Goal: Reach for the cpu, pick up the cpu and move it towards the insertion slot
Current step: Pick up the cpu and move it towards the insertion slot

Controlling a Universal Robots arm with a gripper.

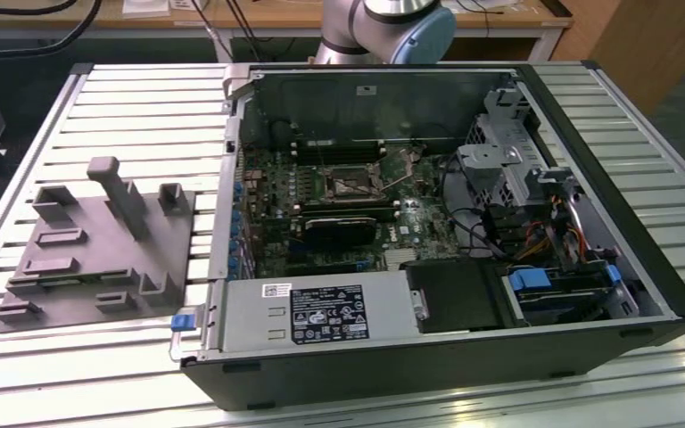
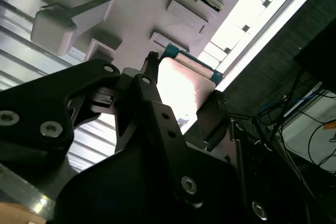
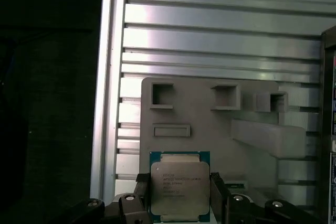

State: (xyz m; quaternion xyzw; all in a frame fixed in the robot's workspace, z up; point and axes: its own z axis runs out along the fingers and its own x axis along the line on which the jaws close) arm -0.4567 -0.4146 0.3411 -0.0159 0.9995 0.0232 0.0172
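The black metal gripper (image 3: pixel 180 205) was pinched on the cpu (image 3: pixel 180 184), a thin square chip with a dull silvery metal lid and a teal-green board rim. One dark finger (image 3: pixel 140 199) lay flat against each of two opposite edges. Behind the chip lay the grey moulded plastic tray (image 3: pixel 210 129), matte and blocky, with square walled pockets, a shallow rectangular recess and a thick slanted peg. The chip had cleared the tray's surface. The tray rested on a table (image 3: pixel 210 40) of ribbed, shiny aluminium slats.

The second wrist view showed the gripper from the side, its black plates studded with bolts. The chip's lid was washed pale by glare there, with a strip of the teal edge showing.

The exterior view gave the wider scene. The tray lay at its left, just beside an open black computer case (image 1: pixel 438 379) lying on its side. Inside, on the green motherboard (image 1: pixel 274 201), sat the insertion slot (image 1: pixel 349 185), a small square socket with a dark centre and a black-and-silver metal frame, well apart from the tray. The grey, rounded joint of the robot arm (image 1: pixel 384 22) stood behind the case.
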